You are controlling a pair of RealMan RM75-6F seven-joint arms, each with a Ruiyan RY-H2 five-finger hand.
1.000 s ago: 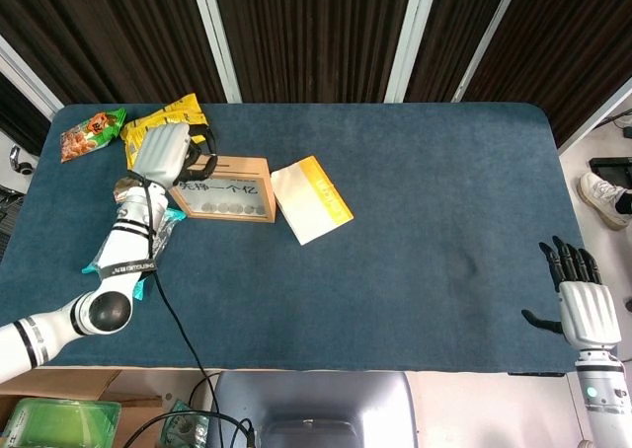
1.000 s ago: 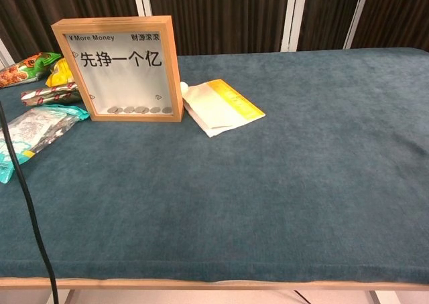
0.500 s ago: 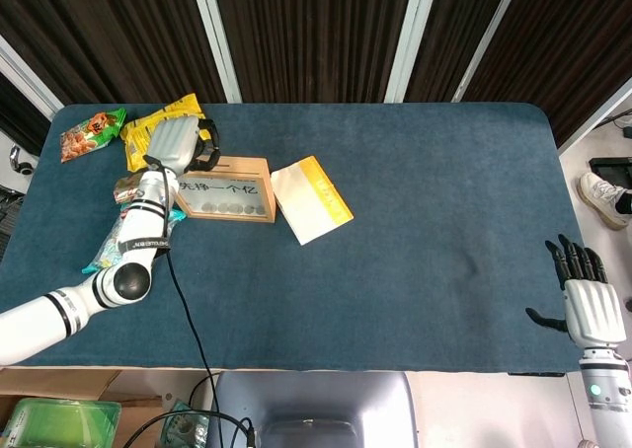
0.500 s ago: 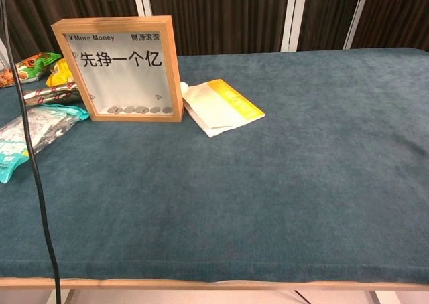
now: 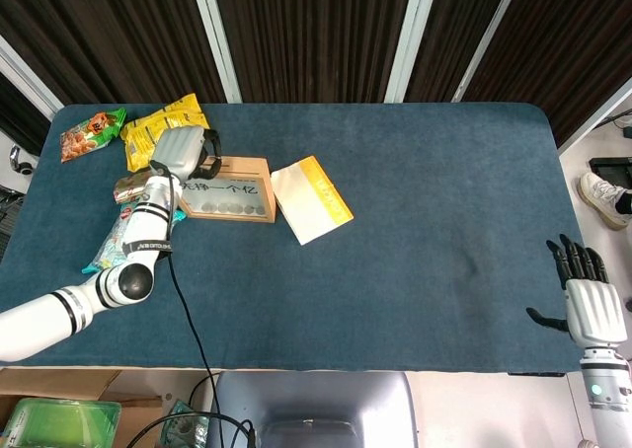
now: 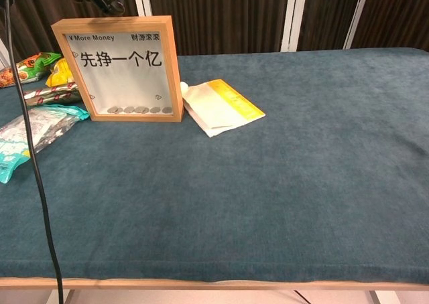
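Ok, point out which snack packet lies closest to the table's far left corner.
The red-and-green packet, at the far left corner; the yellow packet lies just to its right.

Wooden frame (image 6: 117,68), glossy pane; matt blue cloth table (image 6: 301,170); shiny plastic snack bags (image 5: 158,122)

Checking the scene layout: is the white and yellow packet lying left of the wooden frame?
No, the white and yellow packet lies to the right of the wooden frame.

frame (image 6: 121,68) stands on the table (image 6: 281,183); pouch (image 6: 219,106) lies just right of it, snack bags (image 6: 37,126) left of it, left hand (image 5: 183,150) above its top edge.
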